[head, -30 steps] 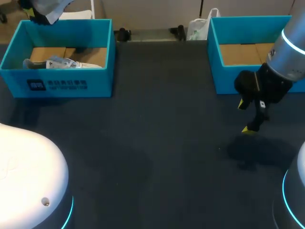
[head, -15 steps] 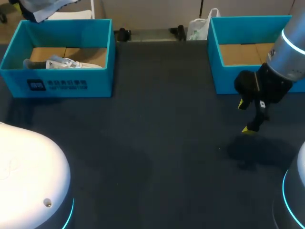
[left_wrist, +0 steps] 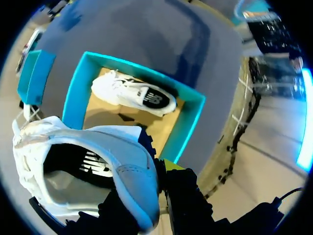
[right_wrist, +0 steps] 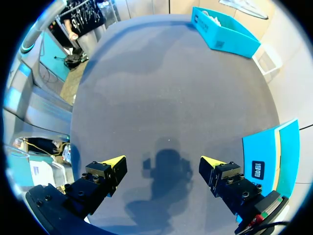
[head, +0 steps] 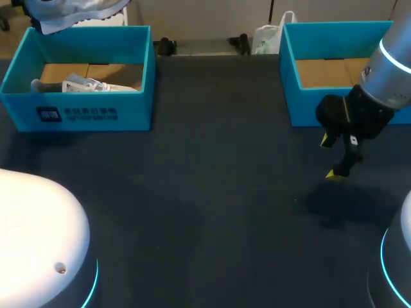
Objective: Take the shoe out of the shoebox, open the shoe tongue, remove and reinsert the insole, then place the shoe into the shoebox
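Left wrist view: held shoe point(left_wrist: 128, 177) above shoebox point(left_wrist: 77, 90) containing second shoe point(left_wrist: 131, 94).

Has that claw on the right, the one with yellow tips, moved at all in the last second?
No. The right gripper sits at the same spot in front of the right blue box, fingers open.
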You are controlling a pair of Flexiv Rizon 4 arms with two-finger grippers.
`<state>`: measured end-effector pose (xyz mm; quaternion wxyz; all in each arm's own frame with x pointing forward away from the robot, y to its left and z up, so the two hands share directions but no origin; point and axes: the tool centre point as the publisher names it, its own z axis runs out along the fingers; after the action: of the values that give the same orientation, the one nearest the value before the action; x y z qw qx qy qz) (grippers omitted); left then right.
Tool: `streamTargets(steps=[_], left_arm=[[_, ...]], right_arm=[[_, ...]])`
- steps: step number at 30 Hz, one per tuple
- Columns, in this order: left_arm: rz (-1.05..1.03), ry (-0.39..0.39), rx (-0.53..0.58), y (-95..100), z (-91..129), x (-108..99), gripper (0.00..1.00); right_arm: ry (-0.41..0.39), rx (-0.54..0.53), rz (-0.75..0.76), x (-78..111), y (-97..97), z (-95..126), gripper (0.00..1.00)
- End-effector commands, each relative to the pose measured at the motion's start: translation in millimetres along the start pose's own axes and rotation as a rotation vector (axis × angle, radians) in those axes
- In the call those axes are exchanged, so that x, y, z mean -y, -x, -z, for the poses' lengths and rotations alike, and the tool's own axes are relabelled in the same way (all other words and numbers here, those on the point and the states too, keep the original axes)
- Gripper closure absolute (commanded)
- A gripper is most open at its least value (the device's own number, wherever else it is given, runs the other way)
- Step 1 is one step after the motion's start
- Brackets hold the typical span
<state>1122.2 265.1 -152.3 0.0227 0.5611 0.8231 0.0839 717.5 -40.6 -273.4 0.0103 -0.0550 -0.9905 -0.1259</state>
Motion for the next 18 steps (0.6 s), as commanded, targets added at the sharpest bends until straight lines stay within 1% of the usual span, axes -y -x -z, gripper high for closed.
streamTargets(steps=[1, 9, 10, 13, 14, 15, 18], left_arm=[[-0.060, 0.003, 0.014, -5.2, -3.2, -2.4, 1.00], [-0.060, 0.003, 0.014, -5.2, -3.2, -2.4, 1.00], [-0.093, 0.009, 0.025, -3.4, -5.3, -4.2, 1.00], [-0.165, -0.005, 0.021, -0.8, -16.8, -12.1, 1.00], [-0.159, -0.015, -0.001, 0.0, -21.6, -15.5, 1.00], [-0.172, -0.006, -0.008, 0.2, -25.2, -17.2, 1.00], [-0.203, 0.003, -0.015, -4.6, -30.2, -21.3, 1.00]], right_arm=[[-0.002, 0.001, 0.000, -0.4, -0.4, -0.4, 0.00], [-0.002, 0.001, 0.000, -0.4, -0.4, -0.4, 0.00], [-0.002, 0.001, 0.000, -0.4, -0.4, -0.4, 0.00], [-0.002, 0.001, 0.000, -0.4, -0.4, -0.4, 0.00], [-0.002, 0.001, 0.000, -0.4, -0.4, -0.4, 0.00], [-0.002, 0.001, 0.000, -0.4, -0.4, -0.4, 0.00], [-0.002, 0.001, 0.000, -0.4, -0.4, -0.4, 0.00]])
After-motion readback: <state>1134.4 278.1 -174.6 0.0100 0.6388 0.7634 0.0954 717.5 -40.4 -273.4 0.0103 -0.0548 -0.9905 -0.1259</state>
